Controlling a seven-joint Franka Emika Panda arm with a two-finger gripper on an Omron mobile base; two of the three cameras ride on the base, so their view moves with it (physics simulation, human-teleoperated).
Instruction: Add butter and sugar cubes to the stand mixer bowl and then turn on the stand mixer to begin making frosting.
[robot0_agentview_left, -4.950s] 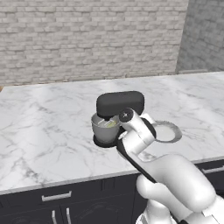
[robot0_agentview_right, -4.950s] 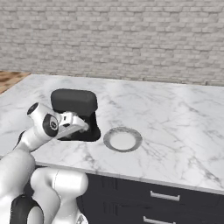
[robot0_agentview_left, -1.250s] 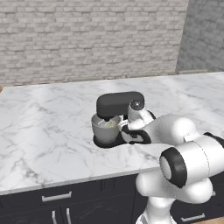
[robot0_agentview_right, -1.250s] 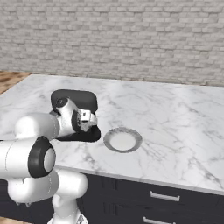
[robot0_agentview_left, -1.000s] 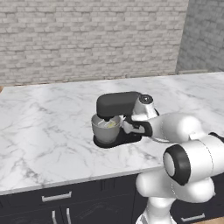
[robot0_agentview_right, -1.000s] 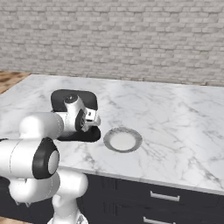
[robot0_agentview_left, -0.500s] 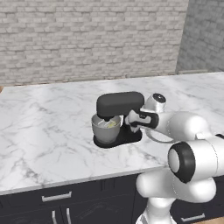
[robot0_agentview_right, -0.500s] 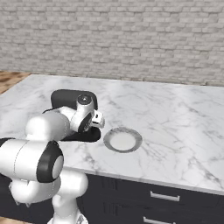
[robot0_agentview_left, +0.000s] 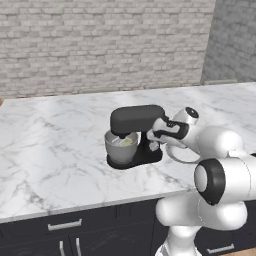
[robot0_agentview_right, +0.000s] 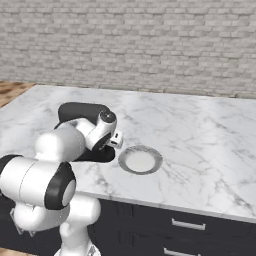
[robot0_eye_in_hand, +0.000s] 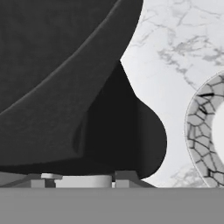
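Evidently the switching-on step was in hand: the jaws, whose width I could not tell, pressed at the rear side of the stand mixer (robot0_agentview_left: 136, 131) on the counter (robot0_agentview_left: 55, 150), its stand mixer bowl (robot0_agentview_left: 121, 146) already loaded, so the knob needed nudging next.

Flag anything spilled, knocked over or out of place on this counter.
Nothing stands out. The stand mixer stands upright on the marble counter, its bowl seated under the head. The plate lies flat beside it, bare. No spills.
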